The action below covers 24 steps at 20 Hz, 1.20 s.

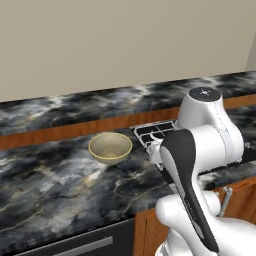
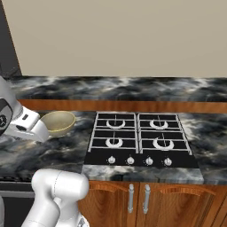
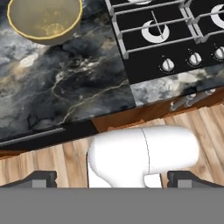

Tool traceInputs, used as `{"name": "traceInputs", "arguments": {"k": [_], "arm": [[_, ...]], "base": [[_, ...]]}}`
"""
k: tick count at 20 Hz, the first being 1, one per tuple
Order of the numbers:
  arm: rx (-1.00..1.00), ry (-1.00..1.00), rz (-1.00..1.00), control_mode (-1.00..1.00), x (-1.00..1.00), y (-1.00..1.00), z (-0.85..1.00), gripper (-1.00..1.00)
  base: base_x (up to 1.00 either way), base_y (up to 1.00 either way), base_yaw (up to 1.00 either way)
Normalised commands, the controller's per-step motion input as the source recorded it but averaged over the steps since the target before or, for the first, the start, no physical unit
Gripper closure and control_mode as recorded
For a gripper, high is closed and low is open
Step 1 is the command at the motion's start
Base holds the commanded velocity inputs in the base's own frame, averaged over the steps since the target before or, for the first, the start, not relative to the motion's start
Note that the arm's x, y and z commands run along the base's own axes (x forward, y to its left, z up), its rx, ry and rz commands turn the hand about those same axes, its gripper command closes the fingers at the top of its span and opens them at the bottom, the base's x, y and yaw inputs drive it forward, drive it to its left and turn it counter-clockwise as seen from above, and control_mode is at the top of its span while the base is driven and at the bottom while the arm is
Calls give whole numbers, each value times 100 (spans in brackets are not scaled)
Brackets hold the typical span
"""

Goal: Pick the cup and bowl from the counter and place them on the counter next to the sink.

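Black shiny stone with white and grey swirls makes up the counter (image 1: 55, 185), and the bowl (image 1: 110, 148) sits right on it. It is round and wide, tan with a pale yellow rim, and it stands the right way up with nothing inside. In the right base view the bowl (image 2: 58, 123) is just to the left of the gas stove (image 2: 139, 139), near it but not touching. In the hand view the bowl (image 3: 44, 19) is at the top left, cut off by the edge, and bare stone lies between it and the stove (image 3: 170, 37).

All around the bowl the stone is bare, so it has open room in front and on its left side. Behind it a brown wood strip (image 1: 70, 131) runs along, and above that sits a higher shelf of the same black stone. A plain cream wall (image 1: 115, 45) goes up behind everything.

Four burners with grey grates sit on the stove, and a row of small round knobs (image 2: 139, 160) runs along its front edge. Under the counter edge are brown wood doors with silver handles (image 2: 138, 198). A dark drawer front with a long grey handle (image 1: 85, 246) is under the stone on the left. Far below, the hand view shows a wood floor (image 3: 52, 159).

The gripper (image 3: 111, 179) is pulled back from the counter, above the floor, and its two dark fingertips (image 3: 37, 179) stand wide apart with nothing between them
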Motion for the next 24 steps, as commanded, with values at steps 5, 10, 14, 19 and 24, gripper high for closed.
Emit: {"name": "traceInputs", "arguments": {"k": [5, 10, 14, 19, 24], "arm": [[-3, 0, 16, -100, 0, 45, 9, -100], [0, 0, 14, -100, 32, 11, 11, -100], [0, 0, 1, -100, 39, 0, 16, -100], [2, -7, 0, -100, 34, 0, 1, -100], [14, -24, -1, -100, 21, 0, 0, -100]], "base": [[0, 0, 0], [0, 0, 0], [0, 0, 0], [0, 0, 0], [0, 0, 0]]}}
